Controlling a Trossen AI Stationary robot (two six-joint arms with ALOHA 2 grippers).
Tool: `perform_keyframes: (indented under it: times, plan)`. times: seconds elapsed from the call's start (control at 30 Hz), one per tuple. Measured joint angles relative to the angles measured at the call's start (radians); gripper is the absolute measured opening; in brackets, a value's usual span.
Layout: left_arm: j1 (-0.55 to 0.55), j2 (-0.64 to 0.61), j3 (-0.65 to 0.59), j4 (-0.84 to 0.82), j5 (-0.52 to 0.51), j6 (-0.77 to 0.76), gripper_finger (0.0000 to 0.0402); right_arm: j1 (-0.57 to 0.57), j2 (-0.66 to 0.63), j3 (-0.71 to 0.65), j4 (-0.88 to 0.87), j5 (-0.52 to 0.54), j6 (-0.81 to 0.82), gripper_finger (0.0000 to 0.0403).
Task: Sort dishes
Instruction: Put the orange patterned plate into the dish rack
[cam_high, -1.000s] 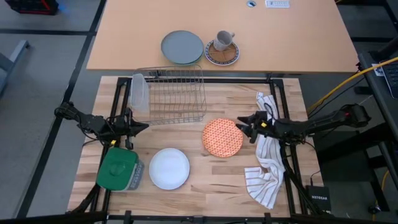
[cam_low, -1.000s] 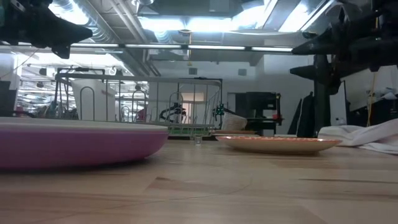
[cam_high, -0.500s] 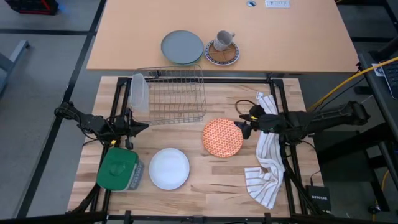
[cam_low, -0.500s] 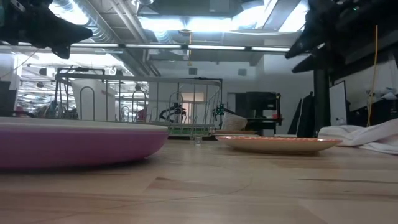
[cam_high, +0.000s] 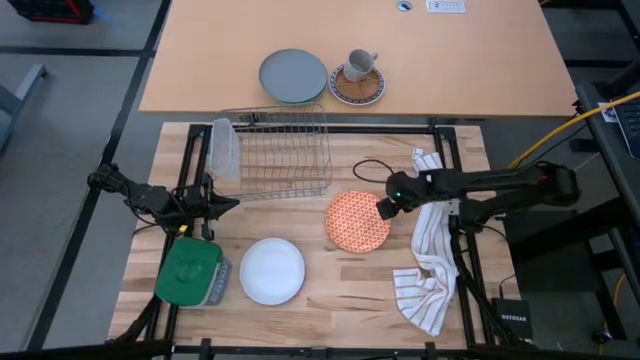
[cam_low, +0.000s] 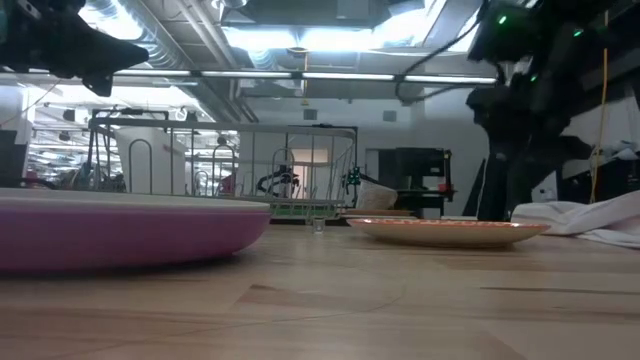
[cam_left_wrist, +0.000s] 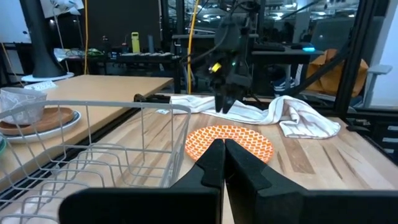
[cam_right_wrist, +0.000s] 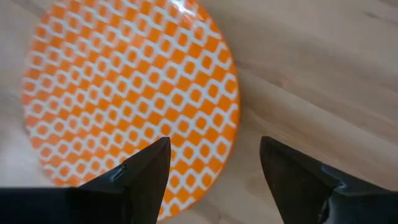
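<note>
Sorting had not started, you saw: orange plate (cam_high: 357, 221) lay flat, rack (cam_high: 283, 152) at 10 o'clock; right tool (cam_high: 383, 209) wide above it.

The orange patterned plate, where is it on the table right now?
In the high view the orange patterned plate lies flat right of centre, between the white plate and the striped towel, with the open right gripper over its right rim.
</note>
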Motion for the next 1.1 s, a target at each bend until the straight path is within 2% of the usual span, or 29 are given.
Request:
perform_keyframes:
  times: [0.13, 0.5, 0.73, 1.1]
  plan:
    - [0.0, 0.0, 0.0, -0.013, 0.0, -0.039, 0.0001, -0.084, 0.049, 0.0, 0.023, -0.101, -0.056, 0.025]
    - [0.0, 0.0, 0.0, -0.057, 0.0, -0.073, 0.0001, -0.229, 0.157, 0.0, 0.08, -0.277, -0.208, 0.025]
    - [0.0, 0.0, 0.0, -0.057, 0.0, -0.11, 0.0001, -0.277, 0.26, -0.001, 0.119, -0.314, -0.235, 0.025]
    - [0.0, 0.0, 0.0, -0.083, 0.0, -0.131, 0.0001, -0.283, 0.367, 0.003, 0.211, -0.478, -0.274, 0.0249]
